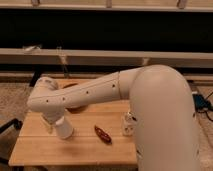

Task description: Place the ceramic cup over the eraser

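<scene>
The ceramic cup [64, 128], small, white and cylindrical, stands below the end of my arm on the left part of the wooden table [75, 152]. My gripper [58, 121] sits just below the bent wrist, mostly hidden by the arm, and is open at the cup's upper end. The cup's lower end is on the tabletop. The black eraser does not show; it is hidden or out of view.
An orange bowl [76, 107] lies behind the arm, mostly covered. A reddish-brown oblong piece [103, 134] lies right of the cup. A white bottle-like figure [128, 125] stands against the arm's big link. A pale piece [48, 125] shows left of the cup.
</scene>
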You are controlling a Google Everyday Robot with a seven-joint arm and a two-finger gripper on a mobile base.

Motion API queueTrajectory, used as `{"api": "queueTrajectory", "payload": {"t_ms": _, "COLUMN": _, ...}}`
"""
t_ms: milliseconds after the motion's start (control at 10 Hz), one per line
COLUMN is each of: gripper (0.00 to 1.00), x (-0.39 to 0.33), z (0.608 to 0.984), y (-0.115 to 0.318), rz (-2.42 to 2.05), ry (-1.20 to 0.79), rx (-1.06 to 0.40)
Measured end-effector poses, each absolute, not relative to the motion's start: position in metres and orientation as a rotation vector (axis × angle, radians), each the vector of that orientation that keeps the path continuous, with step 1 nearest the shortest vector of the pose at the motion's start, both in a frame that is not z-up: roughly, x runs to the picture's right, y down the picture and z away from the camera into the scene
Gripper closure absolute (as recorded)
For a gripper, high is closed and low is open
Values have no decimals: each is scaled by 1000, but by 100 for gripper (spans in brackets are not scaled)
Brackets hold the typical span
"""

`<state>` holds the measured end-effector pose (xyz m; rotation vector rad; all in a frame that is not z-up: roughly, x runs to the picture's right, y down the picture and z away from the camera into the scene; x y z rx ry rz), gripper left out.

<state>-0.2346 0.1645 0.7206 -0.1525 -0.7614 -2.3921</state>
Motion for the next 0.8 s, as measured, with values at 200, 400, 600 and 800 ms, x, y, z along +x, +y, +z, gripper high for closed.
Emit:
{"api": "queueTrajectory", "payload": {"t_ms": 200, "gripper": 22, "x": -235, "z": 723, "y": 164, "rz": -2392, "ry": -776, "rx": -151}}
{"api": "queueTrajectory", "payload": {"t_ms": 400, "gripper": 22, "x": -234, "z": 723, "y": 164, "rz": -2390, "ry": -781, "rx": -157}}
{"api": "queueTrajectory", "payload": {"t_ms": 600, "gripper": 22, "x": -234, "z": 722, "y": 164, "rz": -2390, "ry": -781, "rx": -158}}
{"api": "queueTrajectory", "payload": {"t_ms": 800, "gripper": 22, "x": -234, "z": 723, "y": 164, "rz": -2390, "ry": -781, "rx": -159}}
